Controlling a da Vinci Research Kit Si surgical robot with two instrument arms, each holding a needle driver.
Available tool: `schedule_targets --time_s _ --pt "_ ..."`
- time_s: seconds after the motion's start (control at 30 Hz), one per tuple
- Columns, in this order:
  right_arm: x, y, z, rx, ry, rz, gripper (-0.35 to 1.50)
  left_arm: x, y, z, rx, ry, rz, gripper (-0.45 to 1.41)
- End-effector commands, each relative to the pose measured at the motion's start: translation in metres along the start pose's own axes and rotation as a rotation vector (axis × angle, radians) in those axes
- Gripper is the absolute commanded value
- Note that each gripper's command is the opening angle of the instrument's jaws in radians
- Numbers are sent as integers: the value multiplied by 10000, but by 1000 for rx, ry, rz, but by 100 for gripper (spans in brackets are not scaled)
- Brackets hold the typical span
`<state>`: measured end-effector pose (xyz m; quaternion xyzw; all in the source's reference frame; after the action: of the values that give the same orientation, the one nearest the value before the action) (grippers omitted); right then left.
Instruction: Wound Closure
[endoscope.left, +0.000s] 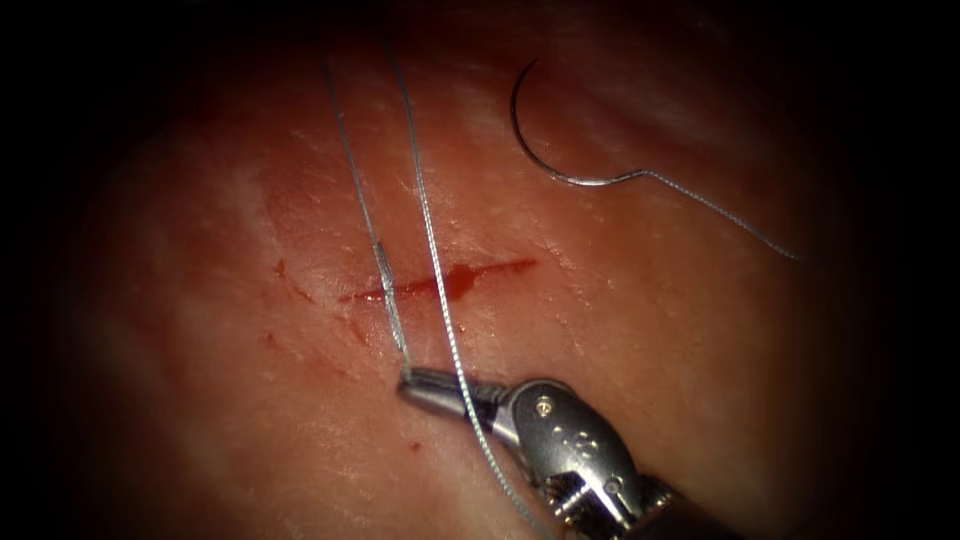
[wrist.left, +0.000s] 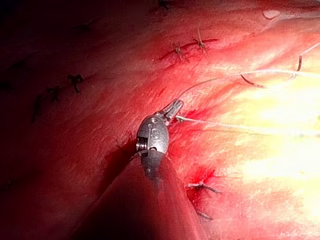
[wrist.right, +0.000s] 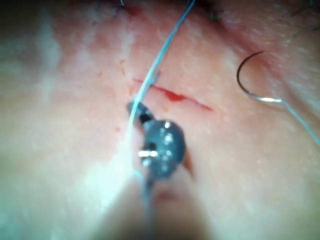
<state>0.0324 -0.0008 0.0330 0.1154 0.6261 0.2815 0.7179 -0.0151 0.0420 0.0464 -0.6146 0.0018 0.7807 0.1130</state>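
Right tool (endoscope.left: 425, 385) grips thread (endoscope.left: 385, 270); needle (endoscope.left: 540, 150) lies free on tissue (endoscope.left: 650, 330).

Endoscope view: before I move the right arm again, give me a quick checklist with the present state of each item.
1. Right claw shut on the thread: ok, gripped at the tips, just below the cut.
2. Needle free: ok, it lies on the tissue to the upper right of the cut, held by nothing and not in the tissue.
3. Second strand clear of the claw: not ok, it crosses over it.
4. Cut closed: not ok, it is open, with red fluid in it.
5. Thread tension: cannot tell.
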Motion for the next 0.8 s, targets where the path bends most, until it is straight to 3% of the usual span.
schedule_targets --time_s 0.03,0.2,0.6,0.8 --pt "-3 2 6 13 1 -33 130 6 -3 3 -7 24 3 -45" --pt "-1 -3 -3 56 2 -69 142 49 19 -9 -41 106 -2 -45" --pt "37 17 -42 160 -188 -44 143 173 58 -36 -82 308 19 -45" --pt "51 32 -63 243 -223 -23 140 206 66 -39 -97 345 25 -45"
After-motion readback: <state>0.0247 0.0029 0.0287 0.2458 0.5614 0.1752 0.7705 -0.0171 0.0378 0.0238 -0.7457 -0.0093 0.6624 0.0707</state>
